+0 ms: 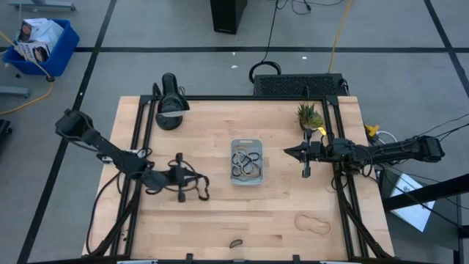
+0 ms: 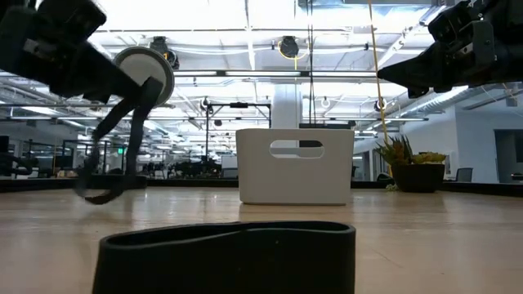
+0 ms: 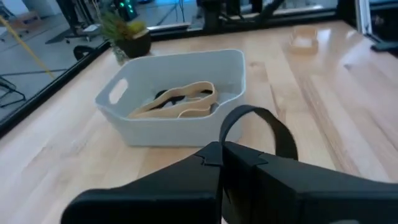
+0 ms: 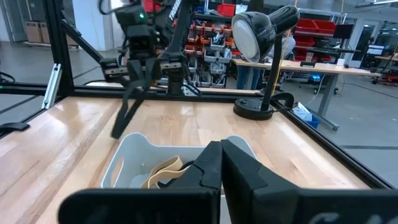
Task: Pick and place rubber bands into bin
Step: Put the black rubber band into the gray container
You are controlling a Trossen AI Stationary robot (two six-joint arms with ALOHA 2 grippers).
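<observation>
A dark rubber band [image 1: 192, 185] is hanging from the left gripper [image 1: 178, 176], whose fingers are clamped on it, above the worktop [image 1: 278, 213] to the left of the bin [image 1: 247, 180]. The loop is drooping downward, long axis vertical. The bin, already holding several bands [image 3: 180, 102], is lying just beside this gripper. The right gripper [image 1: 292, 152], fingers together and empty, is waiting on the bin's right.

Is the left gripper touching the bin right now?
Apart. The high view shows bare wood between the left gripper, shut on a dark rubber band, and the bin.
</observation>
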